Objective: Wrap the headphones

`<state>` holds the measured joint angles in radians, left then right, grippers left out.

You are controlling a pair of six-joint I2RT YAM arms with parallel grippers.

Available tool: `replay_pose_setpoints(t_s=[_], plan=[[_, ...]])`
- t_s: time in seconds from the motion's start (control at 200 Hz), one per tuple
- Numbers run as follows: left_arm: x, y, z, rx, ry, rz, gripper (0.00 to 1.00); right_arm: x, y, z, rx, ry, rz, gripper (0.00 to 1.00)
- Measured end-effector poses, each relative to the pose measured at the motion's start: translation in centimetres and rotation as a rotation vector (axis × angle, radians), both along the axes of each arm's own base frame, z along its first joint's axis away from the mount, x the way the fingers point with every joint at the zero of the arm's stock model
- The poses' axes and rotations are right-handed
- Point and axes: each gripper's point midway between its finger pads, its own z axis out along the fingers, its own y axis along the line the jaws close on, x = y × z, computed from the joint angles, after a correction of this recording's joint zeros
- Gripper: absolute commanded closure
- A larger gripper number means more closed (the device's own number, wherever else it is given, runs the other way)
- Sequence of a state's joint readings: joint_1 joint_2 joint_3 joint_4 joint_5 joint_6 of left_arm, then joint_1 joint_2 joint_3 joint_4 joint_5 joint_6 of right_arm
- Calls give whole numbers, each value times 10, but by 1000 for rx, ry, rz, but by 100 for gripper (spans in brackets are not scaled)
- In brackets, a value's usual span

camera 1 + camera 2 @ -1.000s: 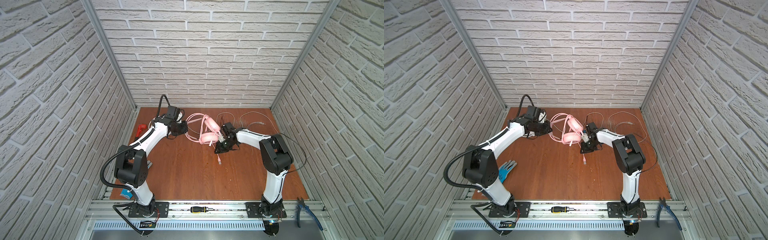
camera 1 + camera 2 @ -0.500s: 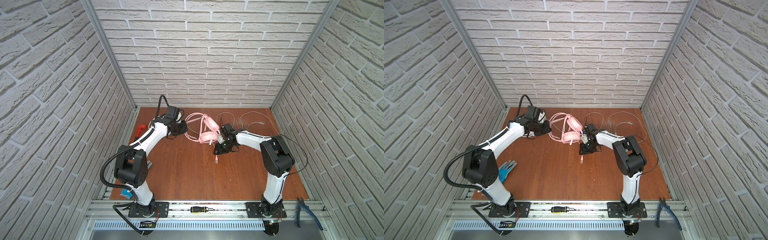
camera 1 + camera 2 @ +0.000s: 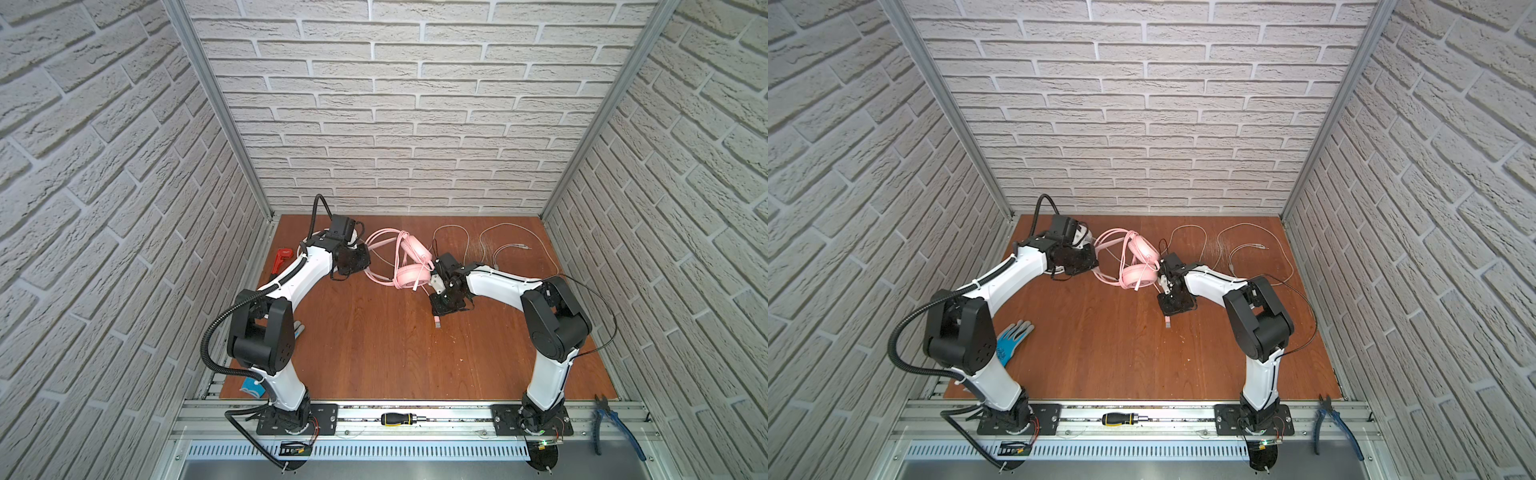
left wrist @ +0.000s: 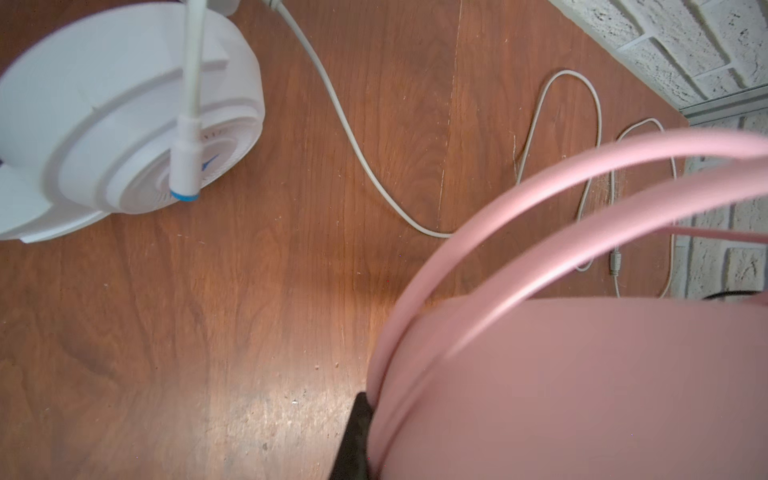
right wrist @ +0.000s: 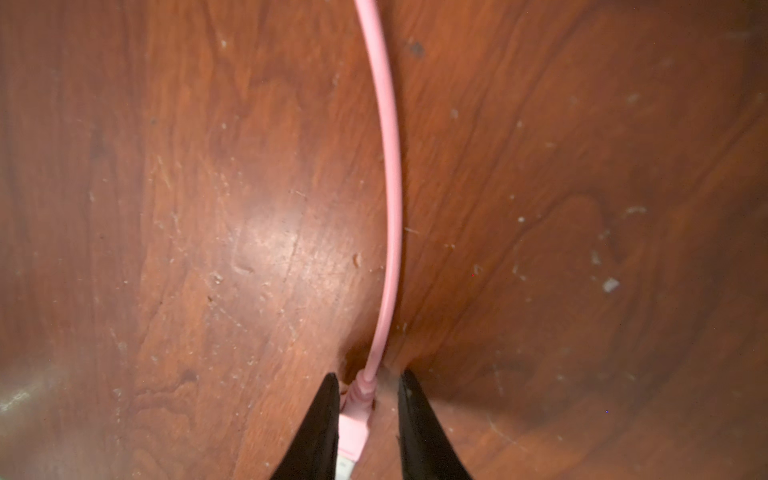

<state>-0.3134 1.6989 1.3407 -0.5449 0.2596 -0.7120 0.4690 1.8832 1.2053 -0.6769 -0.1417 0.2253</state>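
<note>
Left jaws: pressed together on the headband of the pink headset, toward the back of the table; in the left wrist view only one black finger of the left gripper shows, tight against the pink wires
Right jaws: spread, with the plug lying between them; one finger touches it, the other stands just clear, so the right gripper is not pinching it
Pink headset: between the two grippers near the back wall, earcups stacked, cable looped over them
Pink cable: runs from the plug across the wood
Plug from above: on the table just in front of the right gripper, in both top views
White headset: earcup flat on the table beside the left gripper, mostly hidden under that arm from above
White cable: loose curves at the back right
Odds and ends: wrench by the left wall, glove near the left arm's base, screwdriver and pliers on the front rail
</note>
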Motion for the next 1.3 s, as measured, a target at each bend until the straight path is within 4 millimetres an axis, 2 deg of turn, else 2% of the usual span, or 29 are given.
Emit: replay_pose_setpoints(t_s=[0.19,0.425,0.7,0.91,1.115,1.3], plan=[[-1,2,-3,-1,9,2,100,-4,-10,0,-51,4,-4,71],[-1,3,-3,-6,12,4,100,-9,-15,0,-79,5,23,63],[-3,4,-8,-13,27,16,100,-17,-25,0,-138,21,60,63],[-4,3,-8,-15,31,15,100,-26,-29,-1,-171,42,91,57],[-4,3,-8,-22,33,19,100,-26,-27,0,-165,43,97,57],[-4,3,-8,-22,34,20,100,-23,-28,-1,-193,48,96,66]])
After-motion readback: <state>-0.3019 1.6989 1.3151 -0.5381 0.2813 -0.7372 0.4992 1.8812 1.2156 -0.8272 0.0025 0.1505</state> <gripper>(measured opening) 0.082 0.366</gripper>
